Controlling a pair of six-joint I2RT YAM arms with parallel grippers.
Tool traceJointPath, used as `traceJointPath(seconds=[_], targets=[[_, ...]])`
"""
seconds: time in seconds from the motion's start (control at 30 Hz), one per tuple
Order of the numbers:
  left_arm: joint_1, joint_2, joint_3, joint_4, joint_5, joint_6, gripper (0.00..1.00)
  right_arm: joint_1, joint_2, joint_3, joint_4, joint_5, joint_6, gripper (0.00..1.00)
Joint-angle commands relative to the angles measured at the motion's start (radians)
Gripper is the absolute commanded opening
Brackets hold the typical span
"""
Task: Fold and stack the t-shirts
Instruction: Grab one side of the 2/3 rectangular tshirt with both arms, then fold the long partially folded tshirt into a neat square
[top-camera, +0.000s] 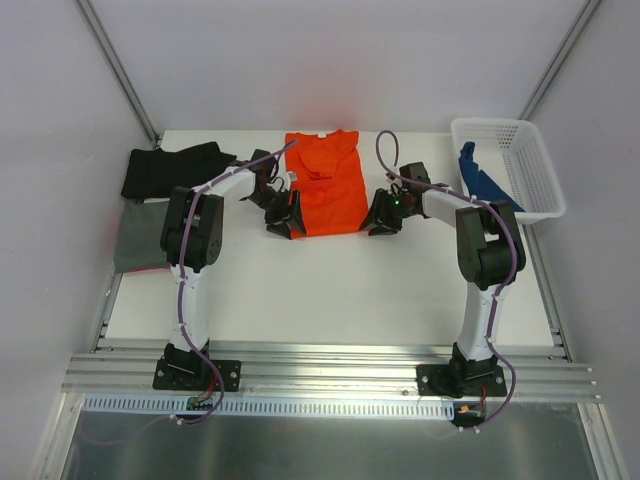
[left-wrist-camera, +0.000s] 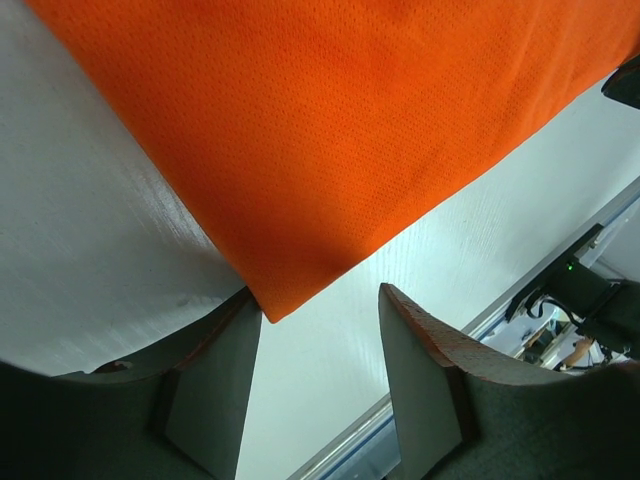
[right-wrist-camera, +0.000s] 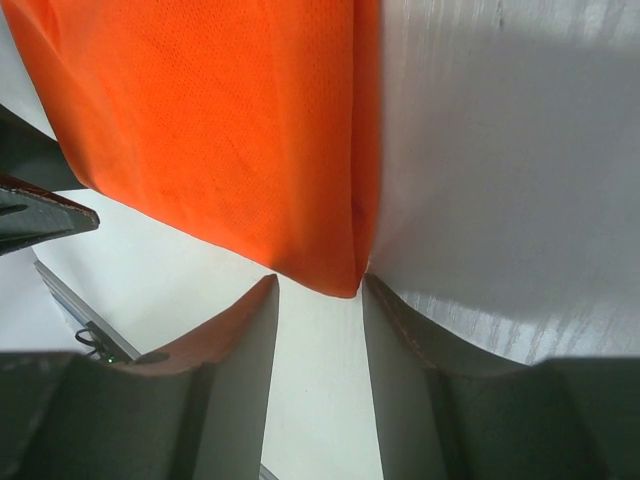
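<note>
An orange-red t-shirt (top-camera: 328, 185) lies flat at the back middle of the table, sides folded in. My left gripper (top-camera: 283, 226) is open at its near left corner; in the left wrist view the corner (left-wrist-camera: 270, 300) lies just by the left finger (left-wrist-camera: 215, 385). My right gripper (top-camera: 381, 226) is open at its near right corner; that corner (right-wrist-camera: 345, 280) sits just ahead of the gap between the fingers (right-wrist-camera: 400, 370). A black shirt (top-camera: 172, 168) and a dark grey one (top-camera: 138, 235) lie at the left. A blue one (top-camera: 482, 180) lies in the basket.
A white mesh basket (top-camera: 520, 195) stands at the back right corner. Metal rails (top-camera: 330, 375) run along the table's near edge. The white table (top-camera: 330, 290) stretches in front of the orange shirt.
</note>
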Motion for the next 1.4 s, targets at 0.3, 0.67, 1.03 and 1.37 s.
traceJointPath(seconds=[0.3,0.67,1.03,1.37], targets=[[-0.006,-0.013,0.005,0.004,-0.028,0.002,0.48,-0.009,0.045,0.053,0.021,0.035,-0.041,0.4],[-0.003,-0.015,0.007,0.002,-0.035,0.001,0.0,-0.009,0.031,0.052,0.003,-0.022,-0.079,0.05],[0.029,-0.153,-0.087,-0.033,0.038,0.049,0.0,-0.035,-0.191,-0.068,-0.134,-0.112,-0.096,0.01],[0.038,-0.339,-0.087,-0.11,0.063,0.1,0.0,-0.041,-0.369,-0.094,-0.223,-0.168,-0.071,0.01]])
